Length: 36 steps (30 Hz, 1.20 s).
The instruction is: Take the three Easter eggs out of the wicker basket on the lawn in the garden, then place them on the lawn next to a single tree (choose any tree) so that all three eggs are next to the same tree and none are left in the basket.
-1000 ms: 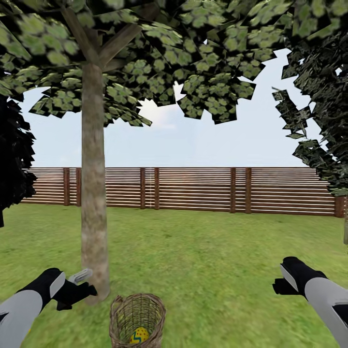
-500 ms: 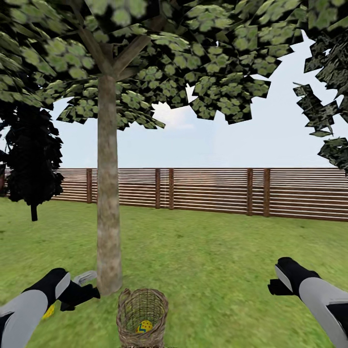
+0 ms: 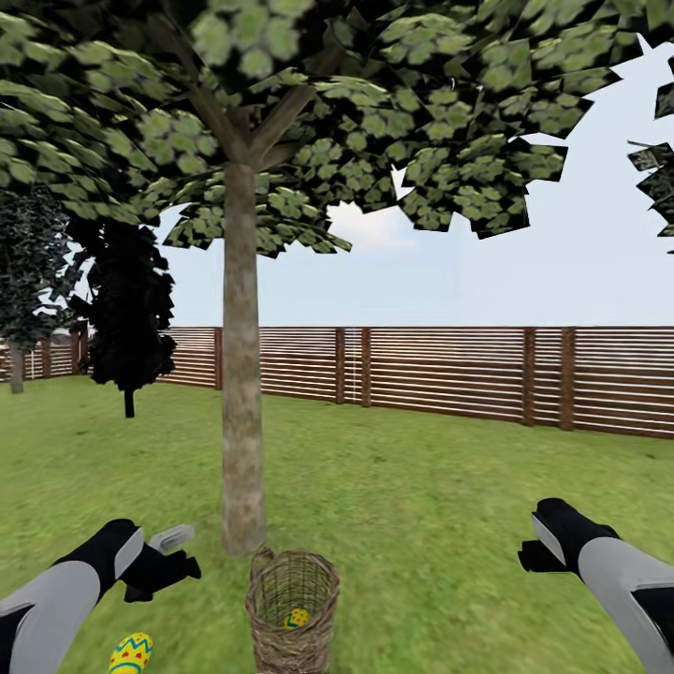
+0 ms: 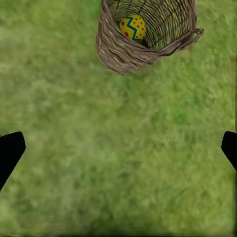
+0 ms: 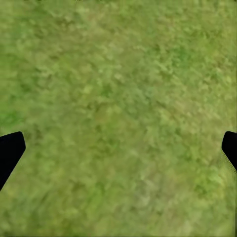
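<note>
One egg [image 3: 131,652] now visible on grass [image 3: 421,524] by tree [image 3: 241,449], one in basket [image 3: 292,608]; view swung left. Both tools, left [image 3: 178,552] and right [image 3: 534,554], spread wide, empty.

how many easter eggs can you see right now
2. One egg lies inside the wicker basket by the tree. Another egg lies on the lawn under the left arm. More may be hidden in the basket or out of view.
</note>
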### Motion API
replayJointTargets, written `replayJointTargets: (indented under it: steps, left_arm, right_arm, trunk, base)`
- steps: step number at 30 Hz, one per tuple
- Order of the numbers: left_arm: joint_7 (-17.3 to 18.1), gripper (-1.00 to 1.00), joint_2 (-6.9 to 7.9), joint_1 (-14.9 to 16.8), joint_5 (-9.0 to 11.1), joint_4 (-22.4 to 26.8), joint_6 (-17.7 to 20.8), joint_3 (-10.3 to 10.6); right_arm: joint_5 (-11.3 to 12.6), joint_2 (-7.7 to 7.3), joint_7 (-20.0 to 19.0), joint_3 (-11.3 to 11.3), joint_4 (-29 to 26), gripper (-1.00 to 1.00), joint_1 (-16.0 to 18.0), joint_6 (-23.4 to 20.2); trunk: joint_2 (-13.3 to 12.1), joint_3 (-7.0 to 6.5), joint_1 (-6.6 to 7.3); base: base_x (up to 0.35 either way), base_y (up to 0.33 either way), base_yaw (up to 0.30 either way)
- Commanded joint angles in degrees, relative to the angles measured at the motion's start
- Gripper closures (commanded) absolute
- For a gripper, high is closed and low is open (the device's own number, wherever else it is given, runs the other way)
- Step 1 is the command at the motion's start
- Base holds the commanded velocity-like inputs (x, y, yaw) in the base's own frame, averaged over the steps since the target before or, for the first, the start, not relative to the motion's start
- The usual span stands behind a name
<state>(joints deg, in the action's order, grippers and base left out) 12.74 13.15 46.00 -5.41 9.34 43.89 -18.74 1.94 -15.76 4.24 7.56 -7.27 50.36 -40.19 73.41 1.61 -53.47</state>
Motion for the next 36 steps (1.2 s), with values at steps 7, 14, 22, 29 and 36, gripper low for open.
replayJointTargets:
  steps: [7, 14, 22, 29, 36]
  left_arm:
    - [0.4, -1.0, -1.2, 0.1, -0.7, 0.1, 0.2, -0.3]
    - [0.4, -1.0, -1.6, 0.0, -0.7, 0.0, 0.2, -0.2]
    - [0.2, -1.0, -3.07, -0.2, -0.8, 0.0, -4.2, -0.2]
    - [0.1, -1.0, -3.31, -0.2, -0.8, -0.8, -5.6, -0.2]
    - [0.0, -1.0, -3.95, -0.2, -0.8, -1.6, -5.8, -0.2]
  right_arm:
    - [0.3, -0.06, 0.1, 0.3, -0.2, -1.0, 0.0, -0.3]
    - [0.3, -0.06, 0.2, 0.3, -0.2, -1.0, 0.0, -0.3]
    - [0.3, -0.06, 0.2, 0.4, -0.2, -1.0, 0.0, -0.4]
    - [0.3, -0.06, 0.2, 0.3, -0.1, -1.0, 0.0, -0.4]
    - [0.3, 0.01, 0.2, 0.4, -0.2, -1.0, 0.0, -0.4]
  trunk:
    - [-2.8, -1.17, 1.55]
    - [-5.6, -2.43, 3.09]
    - [-8.8, -3.86, 4.85]
    - [-11.6, -5.12, 6.38]
    - [-14.4, -6.37, 7.92]
  base:
    - [-0.105, -0.304, 0.051]
    - [-0.026, -0.202, 0.001]
    - [0.194, -0.011, 0.0]
    - [0.335, 0.0, 0.0]
    - [0.337, 0.0, 0.0]
